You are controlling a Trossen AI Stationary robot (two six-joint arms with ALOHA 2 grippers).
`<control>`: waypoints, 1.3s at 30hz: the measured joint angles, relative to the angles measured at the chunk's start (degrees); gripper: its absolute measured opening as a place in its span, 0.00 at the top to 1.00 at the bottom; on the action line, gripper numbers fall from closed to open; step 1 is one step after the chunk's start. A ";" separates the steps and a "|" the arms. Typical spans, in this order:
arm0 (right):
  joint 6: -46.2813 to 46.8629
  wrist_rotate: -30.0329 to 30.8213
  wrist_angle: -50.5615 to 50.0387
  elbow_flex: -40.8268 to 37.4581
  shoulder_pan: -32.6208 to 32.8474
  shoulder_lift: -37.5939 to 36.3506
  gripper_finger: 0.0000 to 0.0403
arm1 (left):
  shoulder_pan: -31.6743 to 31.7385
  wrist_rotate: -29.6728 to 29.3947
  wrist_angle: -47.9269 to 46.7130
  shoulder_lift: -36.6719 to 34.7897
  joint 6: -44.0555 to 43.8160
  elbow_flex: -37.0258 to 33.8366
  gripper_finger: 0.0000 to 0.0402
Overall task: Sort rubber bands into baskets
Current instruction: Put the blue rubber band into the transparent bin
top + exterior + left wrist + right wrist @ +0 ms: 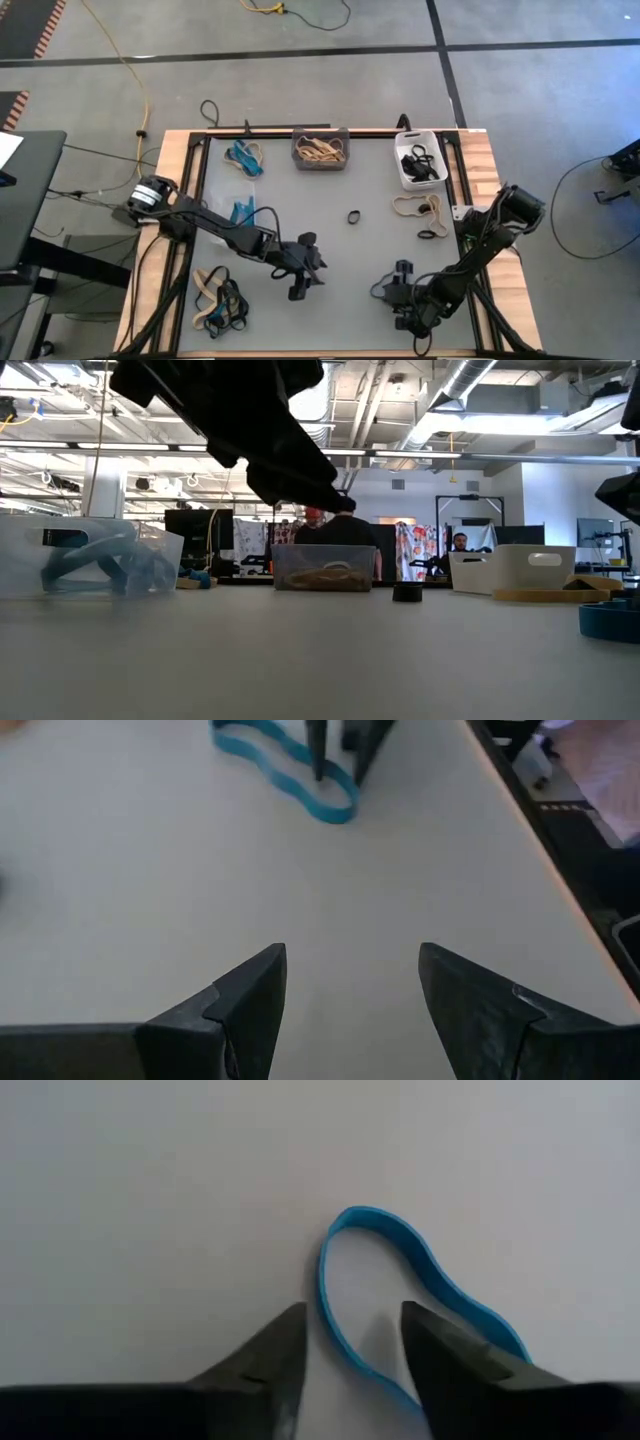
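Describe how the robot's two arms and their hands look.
Both arms are dark, nearly black, built of slim jointed links with black cables trailing from their bases. The left arm has a silver-capped motor near its base. Each hand, left hand and right hand, ends in two dark, wedge-shaped tapering fingers.

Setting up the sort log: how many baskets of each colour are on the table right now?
Dark grey basket: 1
White basket: 1
Clear basket: 1
Total: 3
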 joint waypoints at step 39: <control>-28.05 1.31 -0.39 11.72 -6.74 0.02 0.94 | -1.47 -13.77 -5.88 -0.10 13.38 2.34 0.46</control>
